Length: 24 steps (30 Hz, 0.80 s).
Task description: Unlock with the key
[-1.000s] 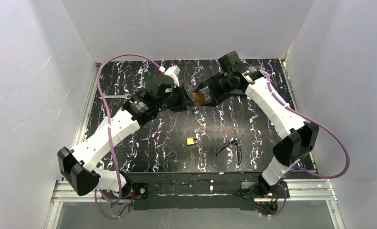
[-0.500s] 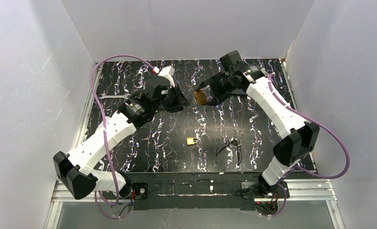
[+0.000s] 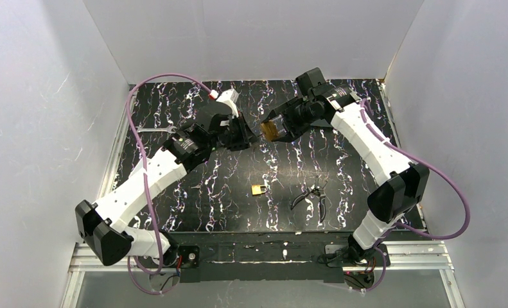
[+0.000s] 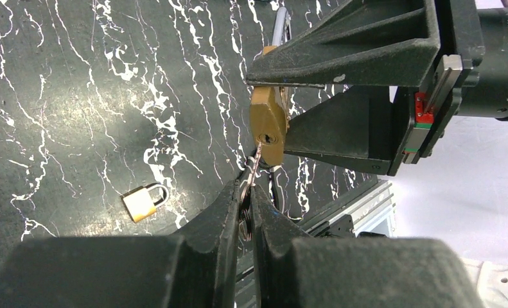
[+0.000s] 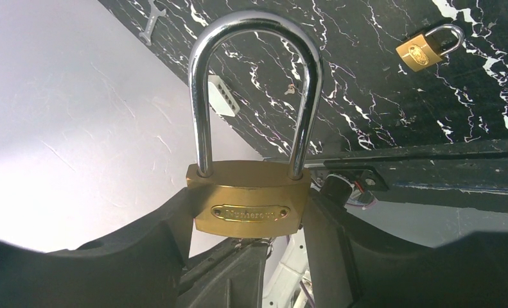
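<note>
- Now, up close: left claw point(image 4: 248, 187) pressed tight, pinching the key point(image 4: 256, 162) by its head.
- Blade points up, tip right at the keyhole of the big brass padlock point(image 4: 268, 122).
- That padlock's body sits clamped in the right claw point(image 3: 271, 130), shackle seated, lifted above the desk point(image 4: 78, 96).
- Beyond, a small padlock point(image 4: 145, 201) lies on the desk.

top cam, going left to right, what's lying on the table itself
silver wrench → small brass padlock → black-handled pliers
</note>
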Each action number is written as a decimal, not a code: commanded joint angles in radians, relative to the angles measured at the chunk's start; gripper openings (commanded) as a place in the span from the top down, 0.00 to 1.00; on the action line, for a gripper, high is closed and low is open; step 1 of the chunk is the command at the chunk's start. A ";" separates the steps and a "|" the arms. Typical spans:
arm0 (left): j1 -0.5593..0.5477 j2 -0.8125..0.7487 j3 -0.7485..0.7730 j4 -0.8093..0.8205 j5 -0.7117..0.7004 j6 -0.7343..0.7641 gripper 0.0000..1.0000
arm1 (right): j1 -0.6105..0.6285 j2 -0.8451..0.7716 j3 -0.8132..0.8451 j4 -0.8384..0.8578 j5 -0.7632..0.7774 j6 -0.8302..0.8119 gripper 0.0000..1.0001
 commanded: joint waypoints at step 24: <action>0.036 0.042 0.039 0.049 0.069 -0.013 1.00 | -0.003 0.004 0.041 0.111 -0.057 -0.027 0.99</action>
